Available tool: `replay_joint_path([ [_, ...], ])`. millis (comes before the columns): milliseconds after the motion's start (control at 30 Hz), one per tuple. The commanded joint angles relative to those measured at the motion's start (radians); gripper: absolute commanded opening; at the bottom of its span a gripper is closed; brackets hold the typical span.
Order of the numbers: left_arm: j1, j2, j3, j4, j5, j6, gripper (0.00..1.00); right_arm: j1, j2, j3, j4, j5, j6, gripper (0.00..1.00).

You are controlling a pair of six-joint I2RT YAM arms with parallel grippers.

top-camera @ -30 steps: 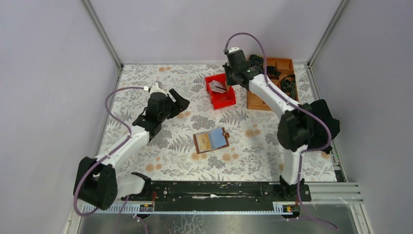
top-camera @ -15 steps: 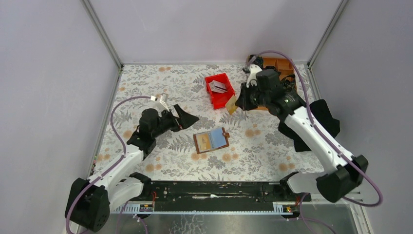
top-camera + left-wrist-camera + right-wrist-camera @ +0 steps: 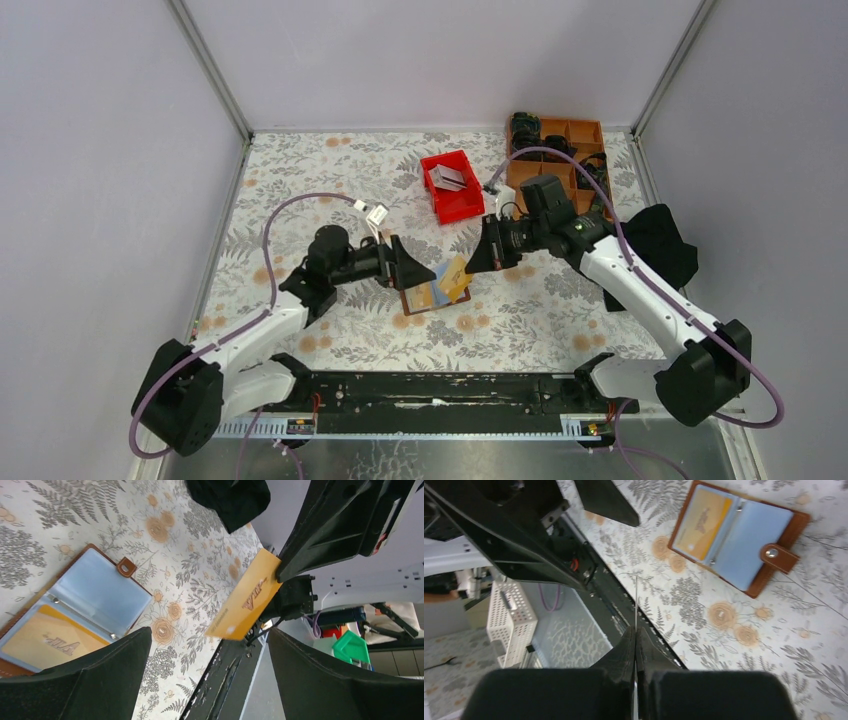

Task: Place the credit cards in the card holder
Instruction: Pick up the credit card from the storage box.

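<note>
Here, the right gripper (image 3: 480,258) pinches a tan-orange credit card (image 3: 245,596) high above the table, well clear of the open card holder (image 3: 744,545). The left gripper (image 3: 407,270) gapes wide and empty beside the holder; a second card (image 3: 701,522) sits pocketed inside.

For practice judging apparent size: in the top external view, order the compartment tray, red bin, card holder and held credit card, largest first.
1. compartment tray, partly hidden
2. red bin
3. card holder, partly covered
4. credit card, though lifted

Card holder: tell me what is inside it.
One orange card is tucked into the open card holder; the clear pocket beside it looks empty. Any pockets beneath are covered.
</note>
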Motion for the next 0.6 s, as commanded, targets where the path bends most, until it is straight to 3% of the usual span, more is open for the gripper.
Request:
replay_joint_path([
  [0, -0.018, 0.042, 0.044, 0.061, 0.083, 0.052, 0.93, 0.005, 0.031, 0.015, 0.063, -0.201, 0.027, 0.0],
  [267, -0.019, 0.144, 0.049, 0.165, 0.181, 0.018, 0.88, 0.004, 0.114, 0.016, 0.085, -0.311, 0.03, 0.0],
  [567, -0.019, 0.229, 0.064, 0.248, 0.277, -0.021, 0.69, 0.005, 0.187, 0.003, 0.15, -0.355, 0.06, 0.0],
])
